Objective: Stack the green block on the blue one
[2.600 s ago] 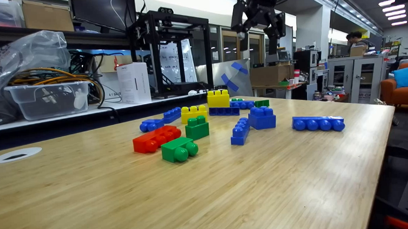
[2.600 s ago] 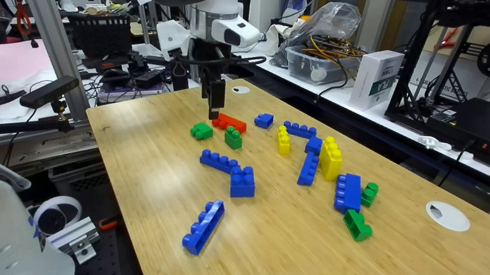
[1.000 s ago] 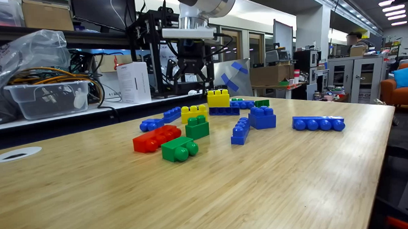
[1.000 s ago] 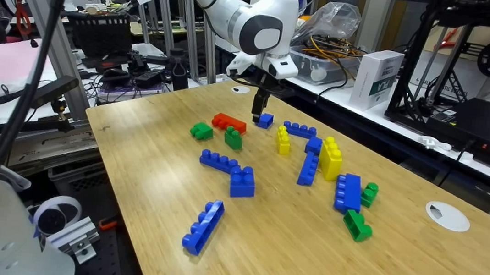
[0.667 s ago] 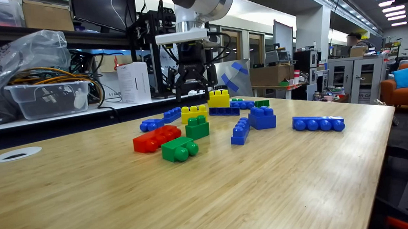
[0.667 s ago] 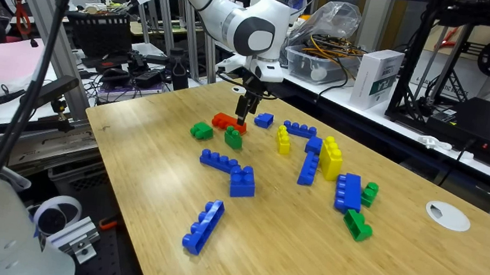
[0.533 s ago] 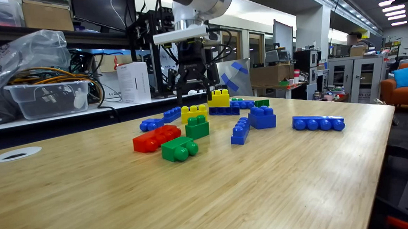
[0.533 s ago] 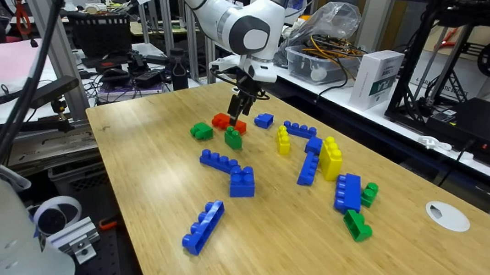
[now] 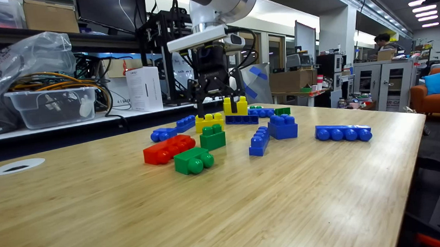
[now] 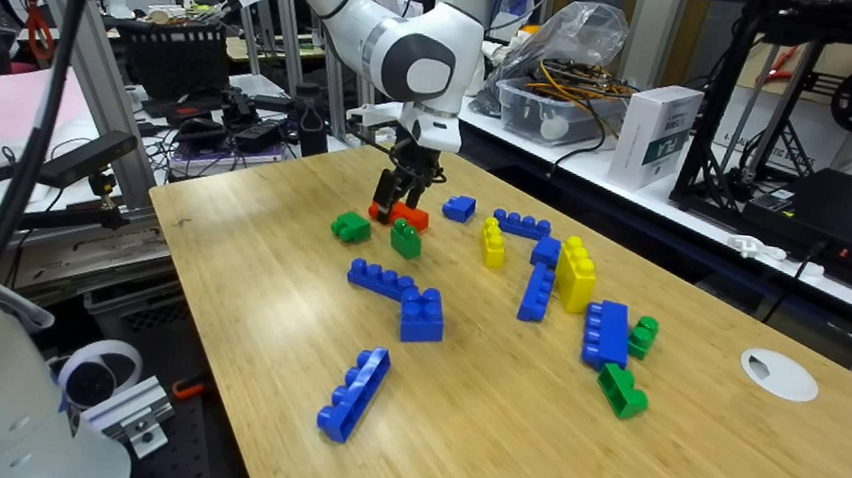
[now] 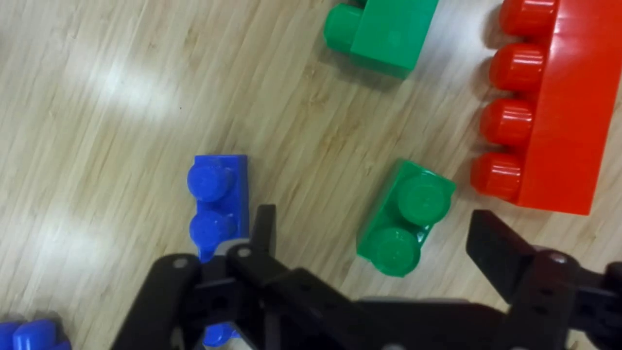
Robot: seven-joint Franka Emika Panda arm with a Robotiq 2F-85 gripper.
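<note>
The green block (image 9: 212,139) stands upright with studs up, and it also shows in an exterior view (image 10: 406,241). In the wrist view the green block (image 11: 406,218) lies between my open fingers, apart from both. My gripper (image 11: 373,213) is open and empty, hovering above the table near the green block; it shows in both exterior views (image 9: 217,113) (image 10: 397,210). The chunky blue brick (image 9: 282,128) stands studs up in an exterior view (image 10: 421,320). Only a corner of this blue brick (image 11: 35,335) shows at the wrist view's lower left.
A red brick (image 11: 573,112) lies close by the right finger. A lower green brick (image 10: 351,228) lies on its side nearby. A thin blue strip (image 10: 381,280) touches or nearly touches the chunky blue brick. Yellow bricks (image 10: 493,245) (image 10: 575,276) stand farther along.
My gripper has come down from high up, moved over to the green block, and turned a lot. It stays open. The bricks have not moved.
</note>
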